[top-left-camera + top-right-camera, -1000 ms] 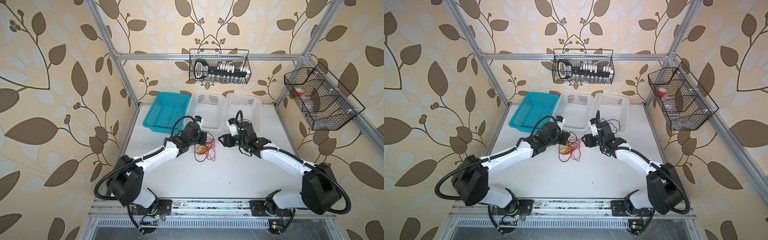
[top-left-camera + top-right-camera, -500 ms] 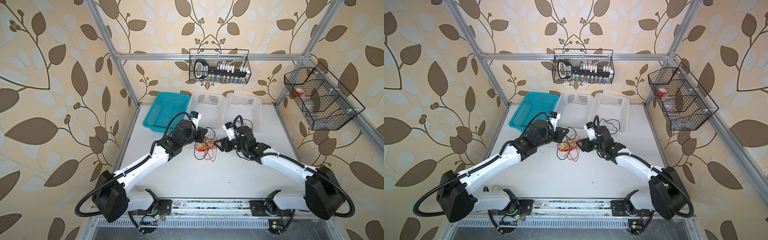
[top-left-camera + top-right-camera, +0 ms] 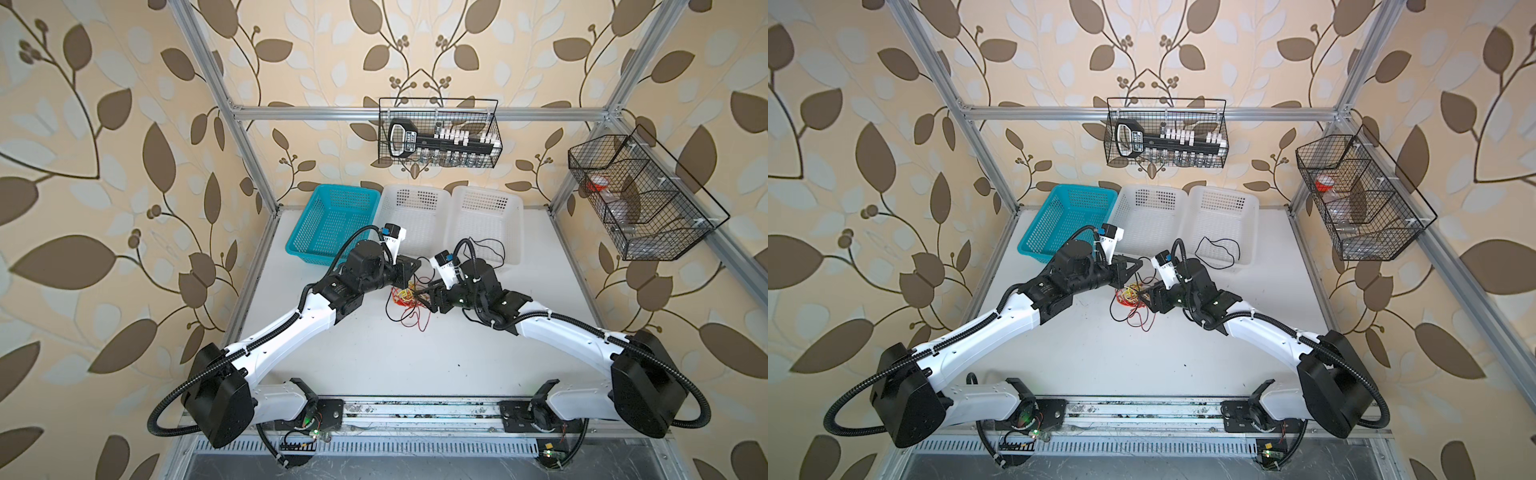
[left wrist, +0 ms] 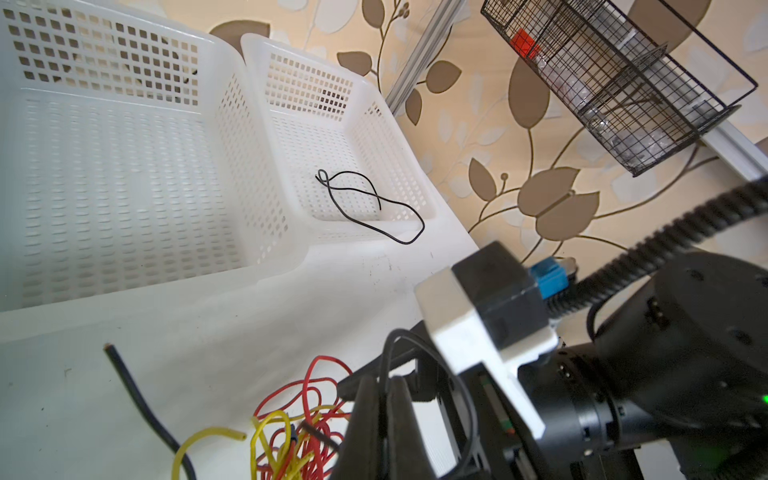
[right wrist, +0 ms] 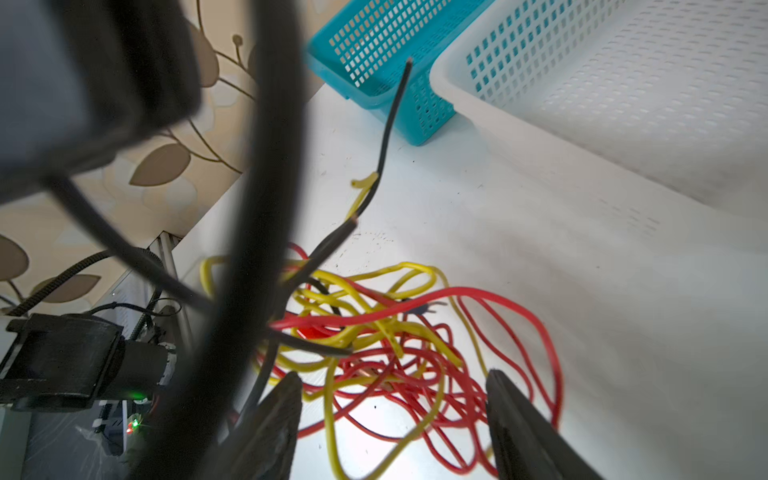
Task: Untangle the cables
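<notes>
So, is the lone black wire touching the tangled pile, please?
Apart: left wrist view shows the lone black wire on the white basket, bare table between it and the pile.

Bright, even light fills the cell, and the arms throw only faint, soft shadows on the white table [image 3: 415, 357]. In both top views the frame posts [image 3: 239, 137] bow outward toward the edges. In the right wrist view a dark mass [image 5: 257, 166] against the lens is pure blur, and glare burns white under the cables [image 5: 374, 332]. In the left wrist view the middle white basket [image 4: 124, 174] looks sharp, and the black cable [image 4: 365, 208] is crisp.
</notes>
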### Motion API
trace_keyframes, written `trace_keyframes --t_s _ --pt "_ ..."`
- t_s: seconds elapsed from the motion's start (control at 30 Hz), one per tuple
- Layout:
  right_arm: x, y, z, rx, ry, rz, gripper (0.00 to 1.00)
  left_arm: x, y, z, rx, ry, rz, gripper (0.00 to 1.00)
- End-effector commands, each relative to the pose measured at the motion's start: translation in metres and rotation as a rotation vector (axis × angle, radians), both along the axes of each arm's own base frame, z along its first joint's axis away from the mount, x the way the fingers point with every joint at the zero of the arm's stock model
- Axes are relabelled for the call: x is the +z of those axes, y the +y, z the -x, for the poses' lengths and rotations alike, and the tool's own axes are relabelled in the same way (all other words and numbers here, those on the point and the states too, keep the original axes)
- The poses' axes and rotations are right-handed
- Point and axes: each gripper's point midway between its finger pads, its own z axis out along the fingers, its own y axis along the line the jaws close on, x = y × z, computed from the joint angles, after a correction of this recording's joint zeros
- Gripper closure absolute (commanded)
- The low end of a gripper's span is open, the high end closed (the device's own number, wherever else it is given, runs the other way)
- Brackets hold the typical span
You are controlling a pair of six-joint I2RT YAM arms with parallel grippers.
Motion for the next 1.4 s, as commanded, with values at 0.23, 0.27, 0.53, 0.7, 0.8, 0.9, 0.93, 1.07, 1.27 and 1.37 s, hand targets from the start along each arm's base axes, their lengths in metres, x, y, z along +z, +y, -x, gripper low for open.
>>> trace_keyframes --t_s 0.23,0.27,0.53,0.7,0.8,0.9,0.93,1.07,1.27,1.37 --pt "-0.001 0.015 -0.016 -0.033 -0.048 0.026 0.5 0.038 -0.007 0.009 -0.051 -0.073 0.118 1.0" --pt "-0.001 0.015 -0.018 -0.039 -0.048 0.028 0.56 0.038 -0.007 0.009 -0.052 -0.072 0.12 1.0" --pt "-0.02 0.007 -0.025 -0.09 -0.032 0.089 1.0 0.042 0.0 0.009 -0.023 -0.076 0.101 1.0" --pt "-0.04 -0.015 -0.029 -0.176 -0.02 0.197 1.0 0.05 0.015 0.005 0.051 -0.108 0.05 1.0" --pt "-0.056 -0.031 -0.028 -0.22 -0.002 0.274 1.0 0.055 0.029 0.003 0.109 -0.137 -0.004 1.0" --pt "-0.069 -0.044 -0.026 -0.255 0.018 0.325 1.0 0.06 0.048 0.0 0.193 -0.165 -0.061 1.0" --pt "-0.071 -0.048 -0.025 -0.266 0.024 0.337 1.0 0.061 0.055 0.0 0.223 -0.175 -0.077 1.0" --pt "-0.086 -0.067 -0.022 -0.317 0.055 0.409 1.0 0.07 0.086 -0.001 0.356 -0.224 -0.119 1.0" --pt "-0.102 -0.1 -0.018 -0.402 0.097 0.496 1.0 0.081 0.122 0.001 0.505 -0.272 -0.177 1.0" --pt "-0.108 -0.116 -0.016 -0.445 0.121 0.523 1.0 0.085 0.135 0.002 0.556 -0.287 -0.197 1.0"
